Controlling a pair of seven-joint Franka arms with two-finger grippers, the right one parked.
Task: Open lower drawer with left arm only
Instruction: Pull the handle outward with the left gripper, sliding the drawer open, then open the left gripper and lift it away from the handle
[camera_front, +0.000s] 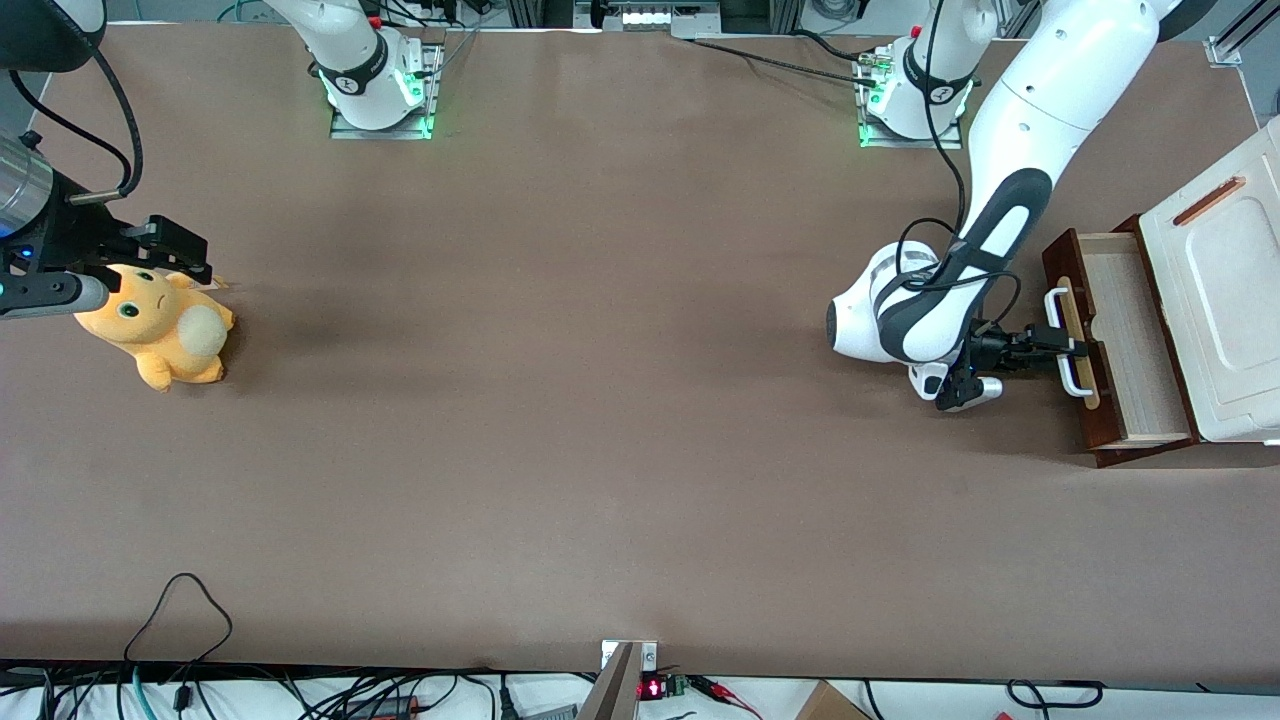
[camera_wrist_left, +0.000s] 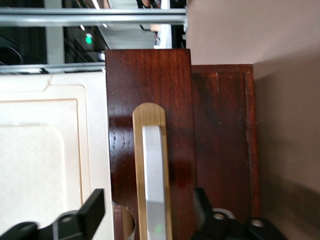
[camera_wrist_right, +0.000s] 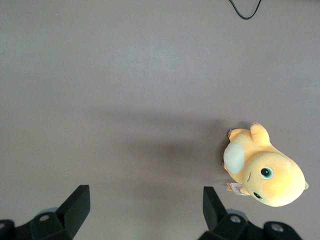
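The lower drawer (camera_front: 1125, 340) stands pulled out from under the cream-white cabinet top (camera_front: 1220, 300), and its pale wood inside shows. Its dark reddish-brown front (camera_front: 1062, 265) carries a white bar handle (camera_front: 1066, 365) on a pale wood strip. The left arm (camera_front: 1010, 210) reaches down to it, with its black gripper (camera_front: 1062, 350) at the handle. In the left wrist view the gripper (camera_wrist_left: 148, 207) is open, one finger (camera_wrist_left: 92, 207) on each side of the handle (camera_wrist_left: 154, 170), neither touching it. The drawer front (camera_wrist_left: 150, 85) fills the space around the handle.
An orange plush toy (camera_front: 160, 325) lies toward the parked arm's end of the table, also in the right wrist view (camera_wrist_right: 265, 172). A black cable loop (camera_front: 180, 600) lies near the table edge closest to the front camera. The cabinet sits at the working arm's end.
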